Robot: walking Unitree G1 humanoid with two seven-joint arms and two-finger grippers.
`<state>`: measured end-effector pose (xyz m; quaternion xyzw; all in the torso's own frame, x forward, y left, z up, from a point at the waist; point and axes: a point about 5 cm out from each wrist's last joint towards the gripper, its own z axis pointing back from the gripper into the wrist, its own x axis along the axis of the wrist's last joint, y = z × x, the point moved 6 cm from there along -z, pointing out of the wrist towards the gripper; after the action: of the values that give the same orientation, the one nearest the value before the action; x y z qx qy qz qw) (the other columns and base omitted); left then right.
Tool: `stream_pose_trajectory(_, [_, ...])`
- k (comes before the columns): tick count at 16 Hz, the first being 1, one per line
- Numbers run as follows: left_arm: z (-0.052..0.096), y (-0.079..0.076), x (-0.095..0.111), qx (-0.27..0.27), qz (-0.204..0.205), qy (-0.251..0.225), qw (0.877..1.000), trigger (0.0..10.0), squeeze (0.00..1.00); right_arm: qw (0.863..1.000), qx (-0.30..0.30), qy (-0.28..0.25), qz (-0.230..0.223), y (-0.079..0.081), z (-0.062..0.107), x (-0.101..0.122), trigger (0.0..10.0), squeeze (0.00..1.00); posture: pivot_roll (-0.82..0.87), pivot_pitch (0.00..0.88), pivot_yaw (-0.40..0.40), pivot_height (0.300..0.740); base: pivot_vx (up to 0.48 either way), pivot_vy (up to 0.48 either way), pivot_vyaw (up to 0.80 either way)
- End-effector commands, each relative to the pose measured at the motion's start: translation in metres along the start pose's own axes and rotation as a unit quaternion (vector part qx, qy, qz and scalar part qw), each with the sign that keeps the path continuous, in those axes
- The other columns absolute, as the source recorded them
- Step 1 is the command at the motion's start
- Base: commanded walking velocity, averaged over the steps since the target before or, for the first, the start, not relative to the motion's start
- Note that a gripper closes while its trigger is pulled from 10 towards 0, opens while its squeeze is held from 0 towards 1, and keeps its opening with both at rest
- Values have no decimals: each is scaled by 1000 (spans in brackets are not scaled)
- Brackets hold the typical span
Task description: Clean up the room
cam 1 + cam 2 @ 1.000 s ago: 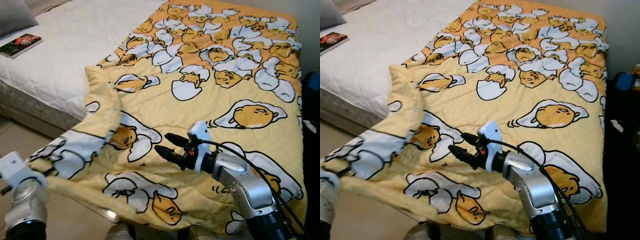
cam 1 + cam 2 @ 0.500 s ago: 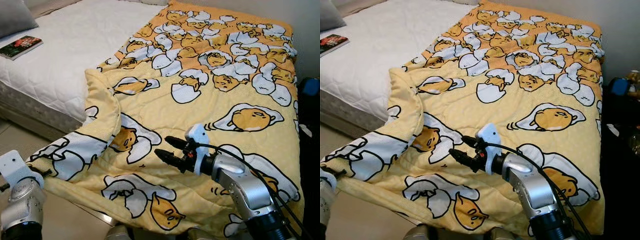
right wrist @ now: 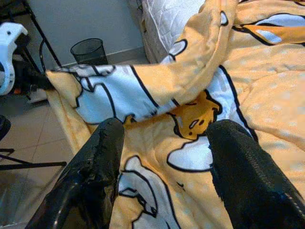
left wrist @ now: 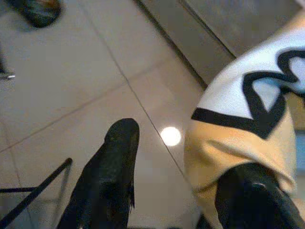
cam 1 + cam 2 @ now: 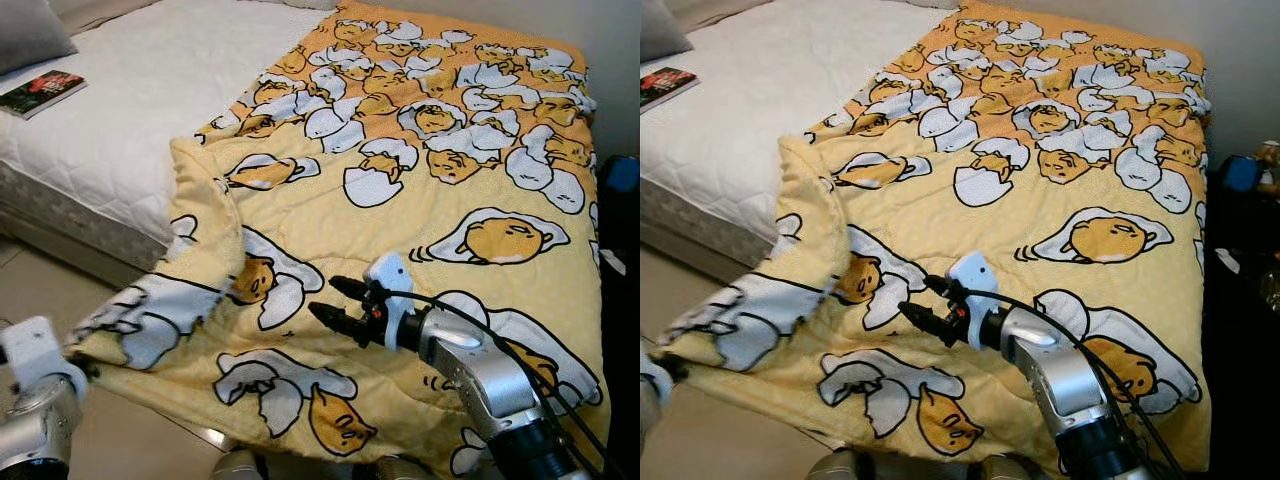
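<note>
A yellow blanket [image 5: 420, 200] printed with egg characters lies over the right part of the bed [image 5: 130, 110], and its near corner hangs off the mattress edge toward the tiled floor [image 4: 71, 81]. The left hand [image 4: 181, 191] is low at the left, beside the bed, and in its wrist view one black finger [image 4: 248, 200] presses on the blanket's corner while the other finger stands apart over the floor – so I cannot tell if this corner is really pinched or only resting there. The right hand [image 5: 335, 305] hovers above the blanket's near part with its two fingers spread open and nothing between them. The blanket looks soft, thick and quite light; it will fold and sag wherever it is not supported, and it may slip from a shallow grip. I think the best place to take hold is the hem close to a corner, with a deep pinch – one hand at each corner, so it can be lifted and spread evenly. A book [image 5: 40, 92] lies on the bare mattress, far from both hands.
</note>
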<state>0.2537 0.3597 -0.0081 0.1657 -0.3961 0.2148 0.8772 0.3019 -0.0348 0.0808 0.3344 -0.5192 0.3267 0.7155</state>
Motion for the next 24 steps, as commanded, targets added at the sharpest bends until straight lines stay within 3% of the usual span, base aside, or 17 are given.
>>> stream_pose_trajectory(1, [2, -10, -4, -36, -80, 21, 996, 10000, 1000, 1000, -12, 19, 4, -6, 2, -7, 10000, 0, -57, 61, 35, 740, 0, 0, 0])
stream_pose_trajectory(3, [2, -6, -15, -48, -160, 58, 984, 10000, 1000, 1000, -17, 24, 4, -7, 1, -9, 10000, 0, -62, 59, 43, 740, 0, 0, 0])
stream_pose_trajectory(5, [1, 8, -21, -41, -199, 82, 976, 10000, 1000, 999, -21, 25, 3, -6, 0, -10, 10000, 0, -68, 57, 46, 740, 0, 0, 0])
stream_pose_trajectory(6, [1, 16, -19, -34, -207, 85, 974, 10000, 827, 999, -20, 26, 3, -5, 0, -10, 10000, 0, -67, 56, 44, 740, 0, 0, 0])
stream_pose_trajectory(7, [1, 21, -4, -23, -216, 52, 975, 10000, 0, 999, -23, 25, 1, -5, 0, -11, 10000, 0, -65, 56, 38, 740, 0, 0, 0])
stream_pose_trajectory(8, [2, 15, 9, -34, -219, 15, 975, 10000, 0, 999, -29, 24, -3, -6, 1, -11, 10000, 0, -62, 56, 37, 740, 0, 0, 0])
stream_pose_trajectory(10, [18, -40, 41, -144, -213, -95, 962, 10000, 0, 998, -64, 12, -21, -14, 4, -10, 10000, 0, -61, 50, 31, 740, 0, 0, 0])
stream_pose_trajectory(11, [25, -55, 48, -166, -196, -117, 959, 10000, 0, 996, -82, 4, -32, -18, 6, -9, 10000, 0, -62, 43, 30, 740, 0, 0, 0])
stream_pose_trajectory(13, [73, -137, 77, -273, -138, -214, 928, 10000, 0, 973, -213, -38, -76, -49, 27, -9, 10000, 0, -67, 23, 37, 740, 0, 0, 0])
stream_pose_trajectory(14, [76, -141, 77, -275, -138, -218, 926, 10000, 0, 971, -222, -41, -79, -51, 30, -10, 10000, 0, -67, 21, 39, 740, 0, 0, 0])
stream_pose_trajectory(16, [93, -165, 87, -291, -151, -271, 905, 10000, 0, 951, -283, -58, -107, -63, 45, -13, 10000, 0, -76, 5, 50, 740, 0, 0, 0])
stream_pose_trajectory(19, [99, -178, 86, -296, -141, -265, 907, 10000, 0, 918, -366, -66, -140, -76, 68, -28, 10000, 0, -80, 0, 65, 740, 0, 106, 0])
stream_pose_trajectory(24, [96, -178, 77, -284, -140, -255, 914, 10000, 0, 905, -389, -66, -160, -75, 73, -34, 10000, 0, -87, 0, 71, 740, 0, 466, -164])
